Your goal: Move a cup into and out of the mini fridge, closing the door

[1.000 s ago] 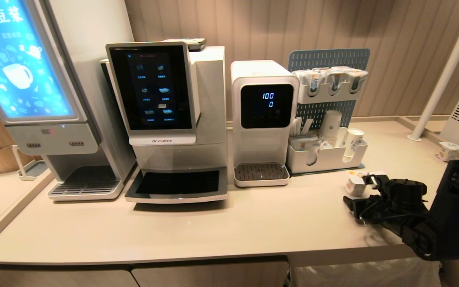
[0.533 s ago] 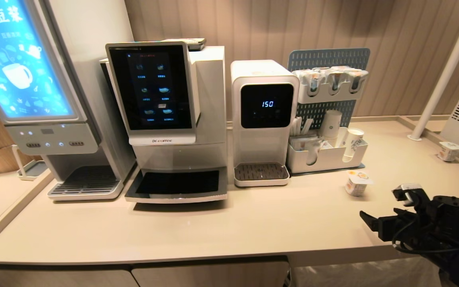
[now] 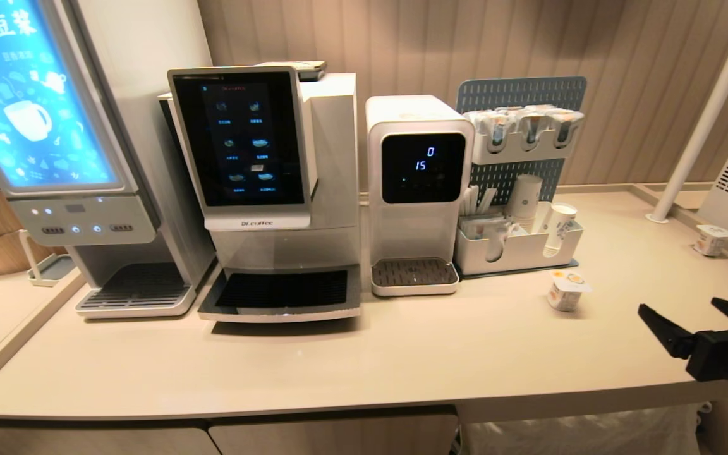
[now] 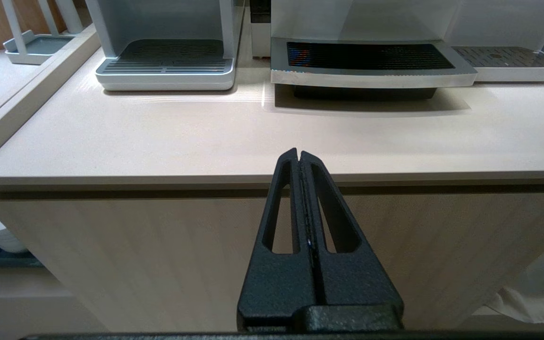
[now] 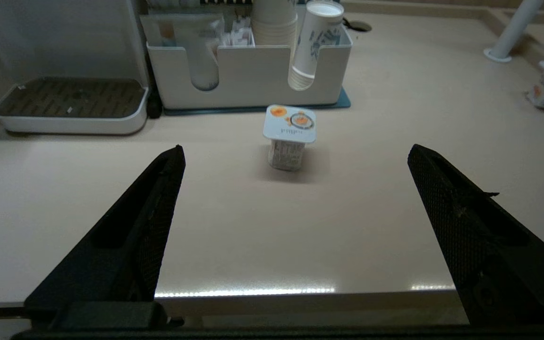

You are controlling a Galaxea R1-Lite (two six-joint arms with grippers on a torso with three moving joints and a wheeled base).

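Note: your right hand (image 5: 295,156), fingers spread wide and empty, faces the upright cup (image 5: 289,137) standing dead ahead on the table (image 5: 253,226).

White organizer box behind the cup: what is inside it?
The organizer box holds stacked paper cups, an upside-down cup sleeve and sachets; its wall hides their lower parts.

Standing upright on the beige countertop (image 3: 402,354): small white foil-lidded yogurt cup (image 3: 567,291) just before the white cup-and-sachet organiser (image 3: 519,249), right of the white water dispenser (image 3: 418,189), well apart from a second tub (image 3: 713,239) far right.
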